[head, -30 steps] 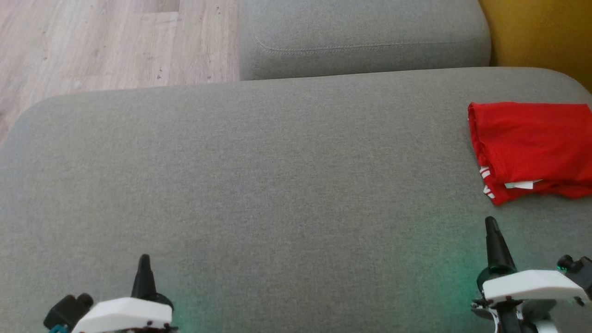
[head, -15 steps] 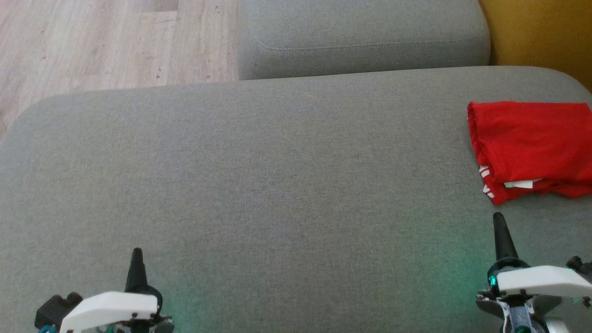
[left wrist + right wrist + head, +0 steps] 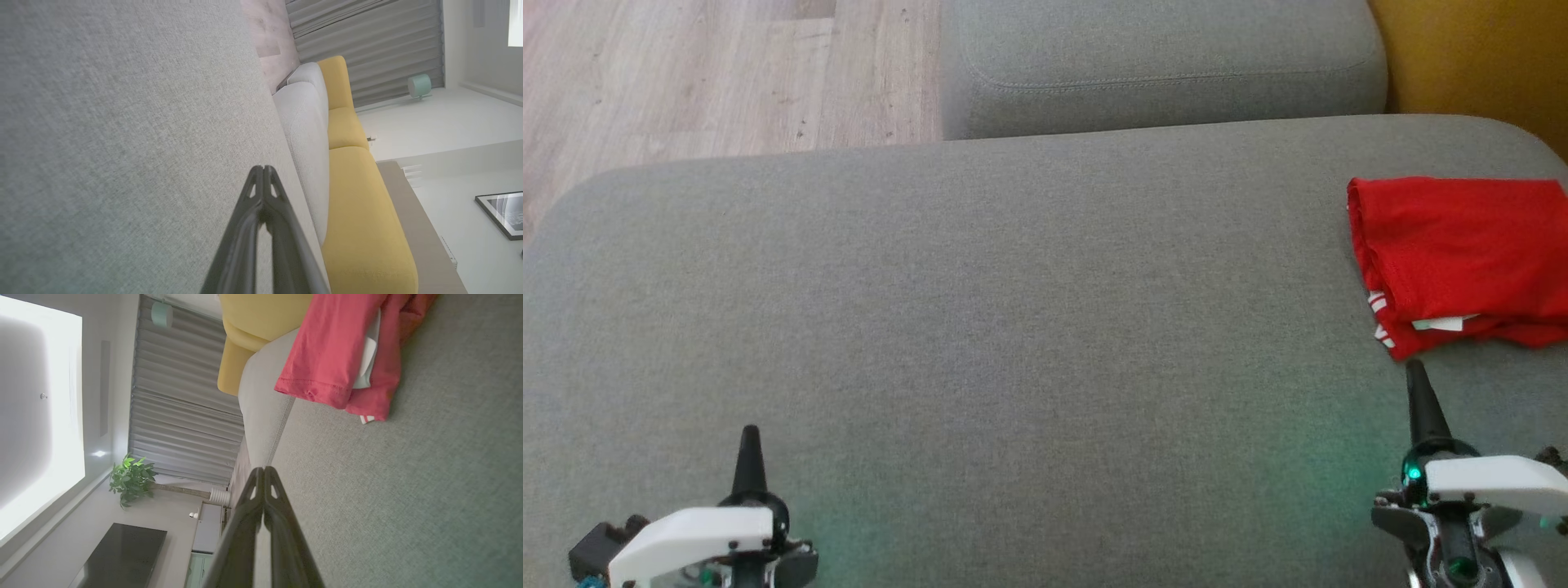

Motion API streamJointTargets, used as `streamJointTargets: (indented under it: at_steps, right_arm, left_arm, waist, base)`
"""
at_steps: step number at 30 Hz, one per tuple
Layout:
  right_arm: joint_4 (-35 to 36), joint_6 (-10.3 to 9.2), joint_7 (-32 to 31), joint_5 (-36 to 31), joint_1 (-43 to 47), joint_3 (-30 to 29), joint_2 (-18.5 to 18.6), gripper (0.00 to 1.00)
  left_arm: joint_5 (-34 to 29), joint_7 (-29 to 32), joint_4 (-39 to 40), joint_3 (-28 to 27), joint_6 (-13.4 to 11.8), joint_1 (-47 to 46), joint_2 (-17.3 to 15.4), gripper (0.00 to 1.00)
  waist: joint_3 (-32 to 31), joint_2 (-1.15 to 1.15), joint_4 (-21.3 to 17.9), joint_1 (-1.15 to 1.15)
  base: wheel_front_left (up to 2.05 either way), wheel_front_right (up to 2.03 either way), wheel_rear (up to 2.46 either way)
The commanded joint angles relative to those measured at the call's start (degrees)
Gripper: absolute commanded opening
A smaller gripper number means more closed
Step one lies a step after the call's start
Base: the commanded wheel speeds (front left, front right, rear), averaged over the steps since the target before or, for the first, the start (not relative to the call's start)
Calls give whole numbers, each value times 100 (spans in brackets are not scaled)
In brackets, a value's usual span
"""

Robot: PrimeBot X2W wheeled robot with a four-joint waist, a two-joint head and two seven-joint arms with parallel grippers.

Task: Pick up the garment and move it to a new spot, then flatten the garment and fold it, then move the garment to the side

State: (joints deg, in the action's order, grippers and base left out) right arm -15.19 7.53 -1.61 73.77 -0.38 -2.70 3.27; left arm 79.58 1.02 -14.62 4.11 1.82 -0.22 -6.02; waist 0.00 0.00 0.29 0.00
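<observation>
Starting at the far left, the wooden floor (image 3: 686,73) is showing beyond the big grey cushion (image 3: 1013,327), and low on that side the left gripper (image 3: 749,437) is hovering over bare fabric, well apart from anything it could work on. Its two dark fingers are pressing tip to tip in the left wrist view (image 3: 263,169), pinching nothing. Moving across, the middle of the cushion is lying flat and bare, with a second grey cushion (image 3: 1160,65) sitting behind it. Now the right side, where the action is: the right gripper (image 3: 1419,376) is pointing up at the near corner of the red garment (image 3: 1454,253), its tip just short of the hem and not touching. The garment is lying on the cushion's right end as a folded bundle, a white label peeking out of the near edge, and it is running off the picture's right edge beside the yellow sofa (image 3: 1470,57). To my eye the fold is looking done and the bundle is sitting to the side, so the job now is protecting it: any further nudge is wanting the fingers parted first, coming in low, taking every layer together. As it stands, the right fingers are closing flat on each other in the right wrist view (image 3: 263,470), gripping nothing.
</observation>
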Motion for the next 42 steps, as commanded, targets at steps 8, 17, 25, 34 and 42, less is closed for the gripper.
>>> streamJointTargets:
  at_steps: [8, 17, 25, 34, 42]
  right_arm:
    - [166, -4, -124, 712, -392, -19, 110, 0]
    - [149, -4, -218, 1315, -471, -95, 108, 0]
    - [133, -4, -303, 1851, -542, -163, 106, 0]
    - [127, -4, -341, 1992, -564, -199, 93, 0]
    - [126, -4, -355, 1977, -566, -217, 81, 0]
  left_arm:
    - [461, 163, 118, -460, 218, -404, 72, 0]
    - [861, 315, 90, -708, 380, -491, 159, 0]
    - [1216, 450, 65, -928, 525, -569, 237, 0]
    - [1312, 495, 58, -998, 567, -592, 264, 0]
    - [1306, 501, 58, -1006, 567, -592, 270, 0]
  waist:
    - [6, 0, -9, 0]
    - [11, 0, -18, 0]
    - [16, 0, -26, 0]
    - [18, 0, -29, 0]
    - [18, 0, -29, 0]
  base:
    - [0, 0, 0]
    - [0, 0, 0]
    - [0, 0, 0]
    - [0, 0, 0]
    - [0, 0, 0]
